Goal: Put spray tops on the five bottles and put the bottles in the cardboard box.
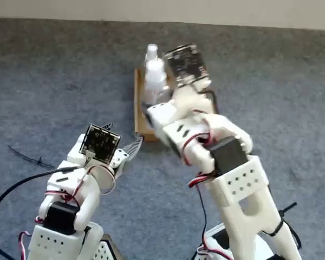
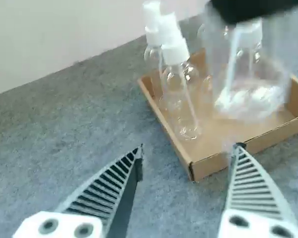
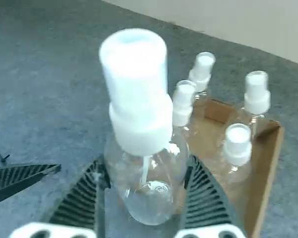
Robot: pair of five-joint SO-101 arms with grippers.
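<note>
My right gripper is shut on a clear bottle with a white spray top, held upright above the cardboard box. In the left wrist view that held bottle hangs blurred over the box. Several capped bottles stand inside the box; from above one of them shows beside the right arm. My left gripper is open and holds nothing, low over the carpet just short of the box's near corner.
Grey carpet covers the floor on all sides of the box. A black cable tie lies on it at the left. The left gripper's dark finger shows close to the held bottle. A pale wall runs along the far edge.
</note>
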